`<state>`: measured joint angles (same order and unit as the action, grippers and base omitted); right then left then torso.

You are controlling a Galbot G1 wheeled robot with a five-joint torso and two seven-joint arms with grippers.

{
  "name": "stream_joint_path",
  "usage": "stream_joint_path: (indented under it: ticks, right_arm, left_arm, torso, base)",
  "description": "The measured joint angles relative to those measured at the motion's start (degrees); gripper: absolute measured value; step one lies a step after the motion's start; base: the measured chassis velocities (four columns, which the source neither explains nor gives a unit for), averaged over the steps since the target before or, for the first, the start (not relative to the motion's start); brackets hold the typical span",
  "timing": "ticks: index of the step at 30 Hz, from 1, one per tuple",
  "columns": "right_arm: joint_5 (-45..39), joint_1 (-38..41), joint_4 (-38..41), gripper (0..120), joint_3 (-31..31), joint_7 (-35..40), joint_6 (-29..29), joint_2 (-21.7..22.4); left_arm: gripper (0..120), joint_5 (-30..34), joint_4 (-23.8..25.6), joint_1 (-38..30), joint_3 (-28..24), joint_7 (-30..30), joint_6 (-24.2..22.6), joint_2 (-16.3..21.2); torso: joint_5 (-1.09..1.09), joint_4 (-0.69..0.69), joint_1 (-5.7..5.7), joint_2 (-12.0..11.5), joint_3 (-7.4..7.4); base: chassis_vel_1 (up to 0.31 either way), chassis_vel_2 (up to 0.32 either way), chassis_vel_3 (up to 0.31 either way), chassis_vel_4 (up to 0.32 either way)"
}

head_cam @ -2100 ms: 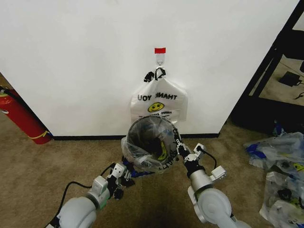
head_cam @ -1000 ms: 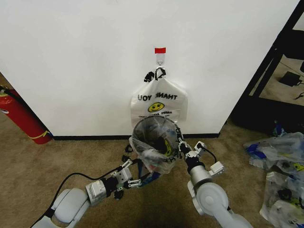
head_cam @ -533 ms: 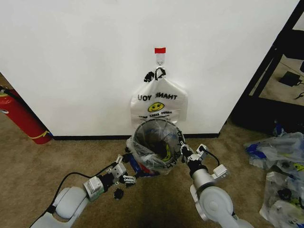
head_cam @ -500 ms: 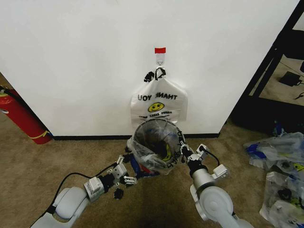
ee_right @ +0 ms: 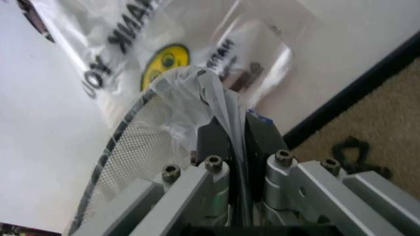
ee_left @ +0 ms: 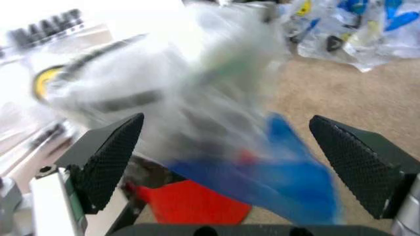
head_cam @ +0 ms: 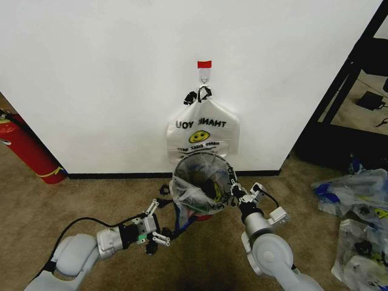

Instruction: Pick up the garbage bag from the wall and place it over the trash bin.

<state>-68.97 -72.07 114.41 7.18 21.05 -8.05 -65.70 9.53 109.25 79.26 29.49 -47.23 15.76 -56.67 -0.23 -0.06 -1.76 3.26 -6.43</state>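
The see-through garbage bag [head_cam: 193, 193] drapes over the black mesh trash bin [head_cam: 209, 162], which stands on the carpet by the white wall [head_cam: 91, 73]. A blue part of the bag hangs down the bin's left side. My right gripper [head_cam: 232, 193] sits at the bin's right rim, shut on the garbage bag's film [ee_right: 226, 105] beside the mesh rim [ee_right: 121, 142]. My left gripper [head_cam: 159, 224] is open, low and left of the bin. In the left wrist view, the left gripper [ee_left: 226, 120] faces the blurred garbage bag [ee_left: 196, 98] and the bin's red base [ee_left: 196, 209].
A whiter THANK YOU bag [head_cam: 203, 127] hangs on the hook [head_cam: 204, 76] just behind the bin. A red fire extinguisher [head_cam: 27, 148] leans at the far left. Loose plastic bags [head_cam: 357, 206] lie on the right, by a black shelf frame [head_cam: 348, 91].
My left gripper has pulled back from the bin's left side, up and to the left, with its fingers apart. The right gripper stays clamped at the right rim.
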Motion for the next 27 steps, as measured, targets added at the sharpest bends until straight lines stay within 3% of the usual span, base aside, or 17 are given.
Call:
stream_joint_path:
  ticks: [11, 20, 25, 27]
  right_arm:
    - [-0.6, -0.29, 0.21, 1, 0.08, 3.0, 1.72, -0.61]
    - [0.49, -2.21, -1.06, 1, 0.1, 8.38, 6.47, -0.78]
    - [1.88, -1.91, -3.64, 1, 0.06, 7.01, 6.94, -0.51]
    - [2.61, -2.08, -4.36, 8, -0.09, 5.67, 7.52, -0.05]
  left_arm:
    - [100, -0.57, -6.43, -0.79, -1.03, 4.72, 0.45, -2.41]
    - [100, -7.76, -7.7, -0.1, -1.23, 27.44, -7.36, -2.08]
    - [100, -8.02, -6.72, 0.25, -2.99, 27.0, -6.32, -3.11]
    - [100, -8.02, -6.27, 0.26, -3.33, 26.63, -6.16, -3.37]
  torso:
    - [0.0, 0.0, 0.0, 0.0, 0.0]
    - [0.01, 0.01, 0.0, 0.0, 0.0]
    - [0.0, 0.0, 0.0, 0.0, 0.0]
    - [0.0, 0.01, 0.0, 0.0, 0.0]
  base:
    - [0.0, 0.0, 0.0, 0.0]
    - [0.0, 0.0, 0.0, 0.0]
    - [0.0, 0.0, 0.0, 0.0]
    - [0.0, 0.0, 0.0, 0.0]
